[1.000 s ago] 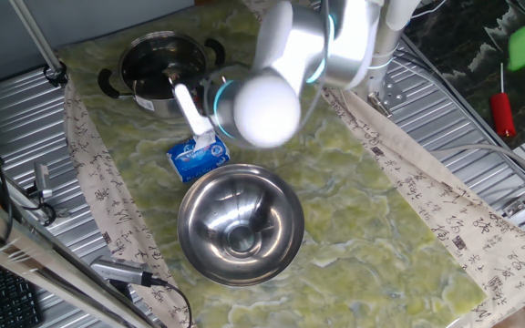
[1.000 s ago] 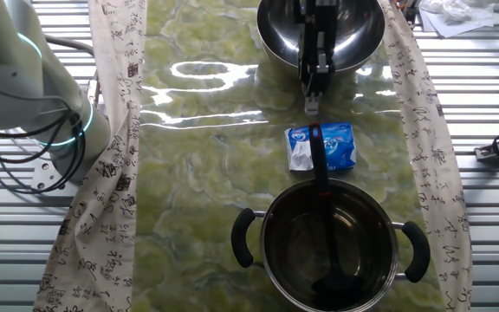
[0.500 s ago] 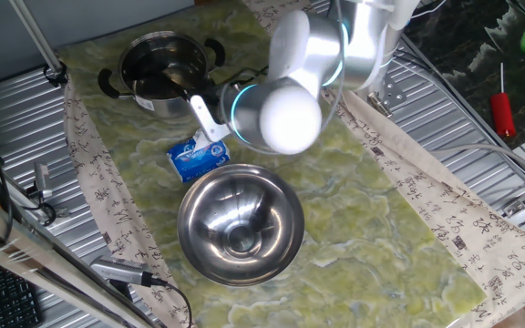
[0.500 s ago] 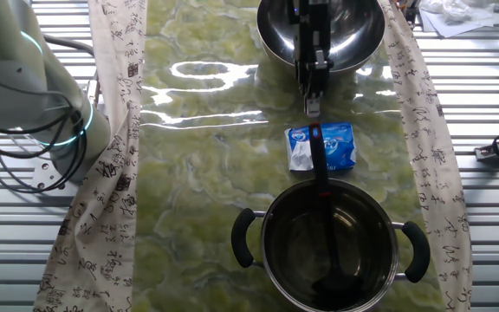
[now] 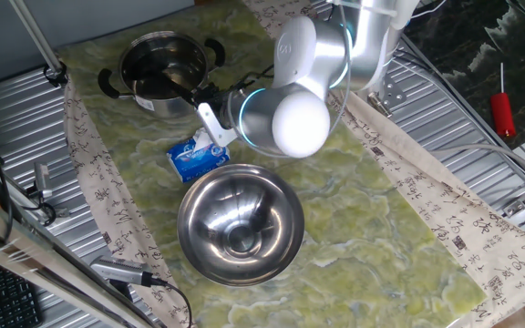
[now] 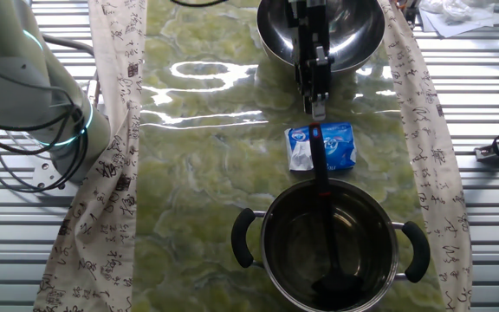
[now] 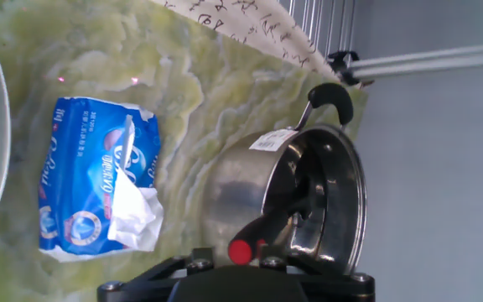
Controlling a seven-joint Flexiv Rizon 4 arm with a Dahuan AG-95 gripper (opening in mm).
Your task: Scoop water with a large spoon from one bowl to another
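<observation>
The pincer (image 6: 317, 111) hangs just above the blue-and-white tissue pack (image 6: 321, 146), which lies on the bench (image 6: 206, 191) between the steel bowl (image 5: 240, 225) and the pot (image 6: 331, 247). Beyond the pack, the large spoon (image 6: 322, 208) leans in the pot, its red end (image 7: 240, 251) poking over the rim toward the pincer. Since a second ago the pincer has only turned a little. It is partly open. No water discernible in either vessel.
</observation>
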